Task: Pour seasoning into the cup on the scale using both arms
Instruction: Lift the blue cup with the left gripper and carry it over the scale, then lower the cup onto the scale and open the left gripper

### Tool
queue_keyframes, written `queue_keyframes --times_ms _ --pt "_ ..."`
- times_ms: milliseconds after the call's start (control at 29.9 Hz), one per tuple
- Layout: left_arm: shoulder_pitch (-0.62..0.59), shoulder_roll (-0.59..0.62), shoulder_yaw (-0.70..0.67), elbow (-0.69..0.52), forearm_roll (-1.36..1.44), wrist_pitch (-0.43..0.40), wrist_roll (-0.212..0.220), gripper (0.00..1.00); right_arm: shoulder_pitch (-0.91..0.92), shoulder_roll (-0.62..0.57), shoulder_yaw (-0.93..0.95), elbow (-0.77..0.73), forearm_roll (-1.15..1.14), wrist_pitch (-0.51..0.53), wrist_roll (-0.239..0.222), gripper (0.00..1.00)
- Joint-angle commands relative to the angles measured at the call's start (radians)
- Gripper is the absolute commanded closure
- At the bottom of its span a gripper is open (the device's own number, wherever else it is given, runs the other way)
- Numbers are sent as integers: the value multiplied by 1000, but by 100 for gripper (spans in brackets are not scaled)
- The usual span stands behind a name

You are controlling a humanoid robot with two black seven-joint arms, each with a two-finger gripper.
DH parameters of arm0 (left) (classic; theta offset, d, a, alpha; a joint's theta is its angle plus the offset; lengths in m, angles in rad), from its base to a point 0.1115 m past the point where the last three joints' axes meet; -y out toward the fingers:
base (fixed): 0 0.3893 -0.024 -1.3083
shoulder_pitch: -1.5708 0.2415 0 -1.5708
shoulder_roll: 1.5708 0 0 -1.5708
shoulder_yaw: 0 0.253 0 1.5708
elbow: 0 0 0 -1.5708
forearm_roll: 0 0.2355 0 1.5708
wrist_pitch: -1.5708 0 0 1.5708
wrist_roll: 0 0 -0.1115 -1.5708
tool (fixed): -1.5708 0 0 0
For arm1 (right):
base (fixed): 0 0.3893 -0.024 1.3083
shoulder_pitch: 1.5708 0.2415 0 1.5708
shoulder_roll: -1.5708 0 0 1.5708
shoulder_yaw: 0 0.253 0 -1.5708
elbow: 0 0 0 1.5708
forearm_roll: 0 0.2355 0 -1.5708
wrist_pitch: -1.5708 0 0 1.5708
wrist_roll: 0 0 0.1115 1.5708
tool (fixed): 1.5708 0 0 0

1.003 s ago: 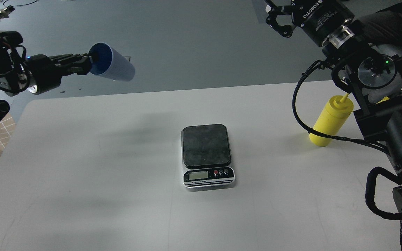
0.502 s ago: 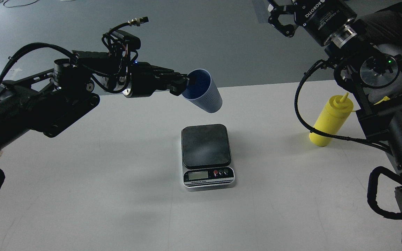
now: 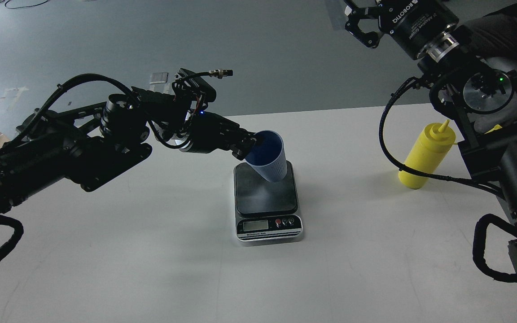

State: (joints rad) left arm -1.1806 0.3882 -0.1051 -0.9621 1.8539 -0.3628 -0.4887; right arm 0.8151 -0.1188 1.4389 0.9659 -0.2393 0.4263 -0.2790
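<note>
A white table (image 3: 106, 269) stands on a grey floor (image 3: 240, 45). The left claw (image 3: 248, 146) pinches the blue cup (image 3: 268, 154) by its rim, now lower, just over the scale (image 3: 267, 202). The right claw (image 3: 359, 22) stays high and open, holding nothing, the yellow bottle (image 3: 425, 157) far below it.

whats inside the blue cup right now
Nothing visible: the cup shows a bare blue inner wall. The left claw grips its rim; the tilt hides the bottom.

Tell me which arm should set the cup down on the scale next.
Left. The left gripper already grips the cup by its rim, tilted over the scale. The right gripper is raised far off, holding nothing, nearer the yellow bottle.
</note>
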Motion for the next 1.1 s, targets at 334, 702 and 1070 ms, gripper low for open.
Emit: queue_keyframes --times_ms 334,702,1070 --pt "12 -2 1 2 51 -4 0 100 -4 -1 0 2 0 0 0 0" --pt "7 -2 36 9 50 -5 0 100 -4 -1 0 0 0 0 0 0" --pt "6 -8 33 11 44 -5 0 81 -4 -1 0 2 0 0 0 0"
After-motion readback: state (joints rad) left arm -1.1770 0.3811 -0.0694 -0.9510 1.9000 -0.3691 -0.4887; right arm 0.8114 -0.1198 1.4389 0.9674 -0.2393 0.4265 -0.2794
